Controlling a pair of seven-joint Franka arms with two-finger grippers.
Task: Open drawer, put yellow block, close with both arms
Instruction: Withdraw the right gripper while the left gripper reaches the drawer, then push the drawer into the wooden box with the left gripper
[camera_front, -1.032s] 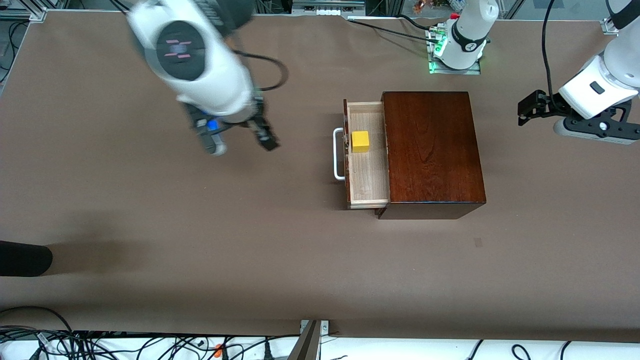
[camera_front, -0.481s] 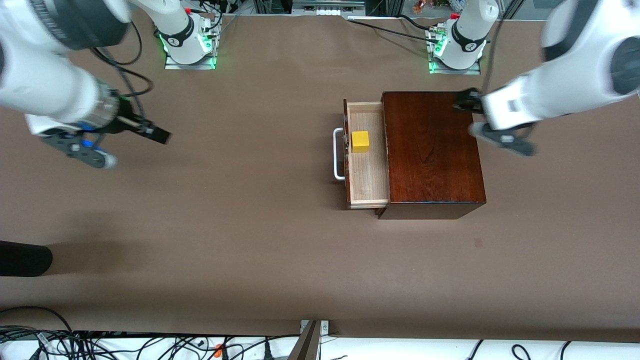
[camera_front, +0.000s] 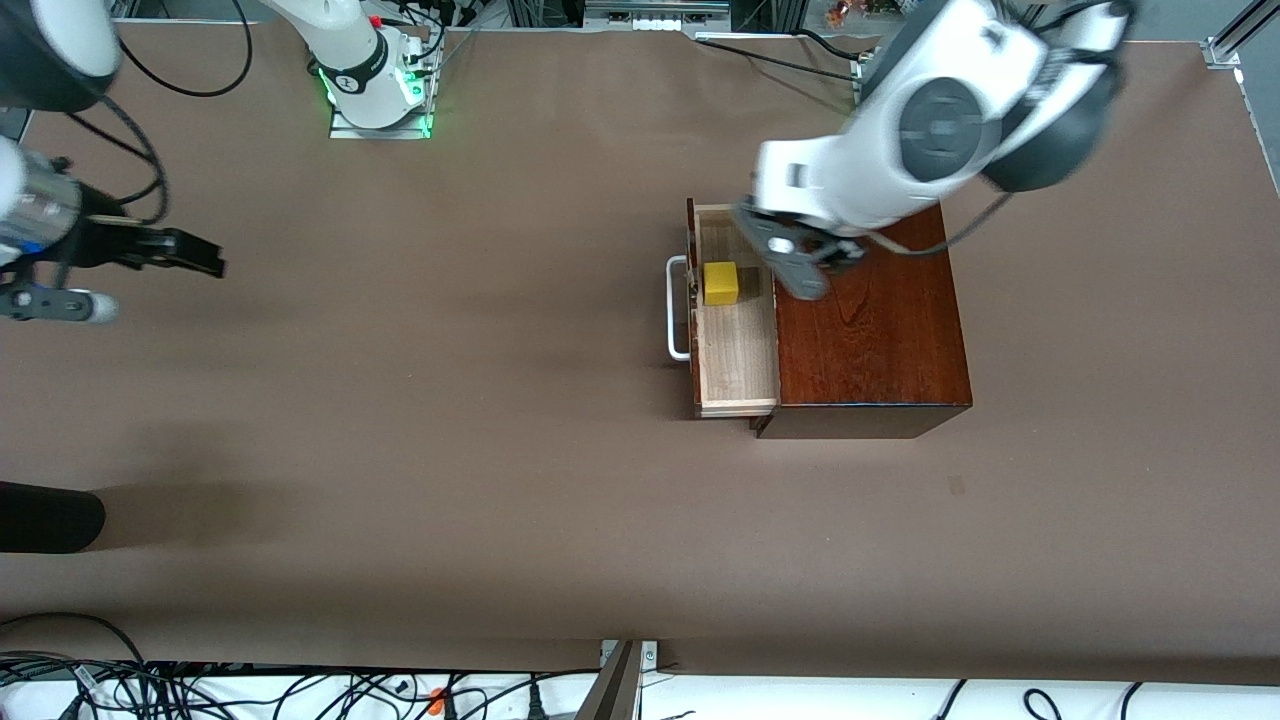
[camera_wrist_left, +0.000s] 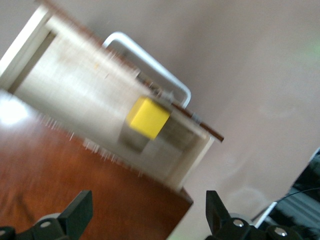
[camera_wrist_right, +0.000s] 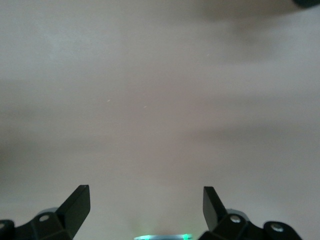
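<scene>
The drawer (camera_front: 735, 350) stands pulled out of the dark mahogany box (camera_front: 870, 330), its white handle (camera_front: 677, 310) toward the right arm's end of the table. The yellow block (camera_front: 720, 283) sits in the pale-wood tray. My left gripper (camera_front: 795, 255) hangs over the box's edge where the drawer comes out, beside the block. In the left wrist view the left gripper (camera_wrist_left: 147, 215) is open and empty over the box top (camera_wrist_left: 75, 175), with the block (camera_wrist_left: 147, 117), the tray (camera_wrist_left: 80, 90) and the handle (camera_wrist_left: 150, 65) in sight. My right gripper (camera_front: 195, 255) is open and empty over bare table at the right arm's end; the right wrist view (camera_wrist_right: 146, 202) shows mostly table.
The arm bases (camera_front: 375, 90) stand along the table's back edge. A black object (camera_front: 45, 518) pokes in at the right arm's end, nearer the front camera. Cables (camera_front: 300, 690) lie along the front edge.
The left arm has swung from its end of the table across the box top to the open drawer. The right arm has drawn back toward its end of the table.
</scene>
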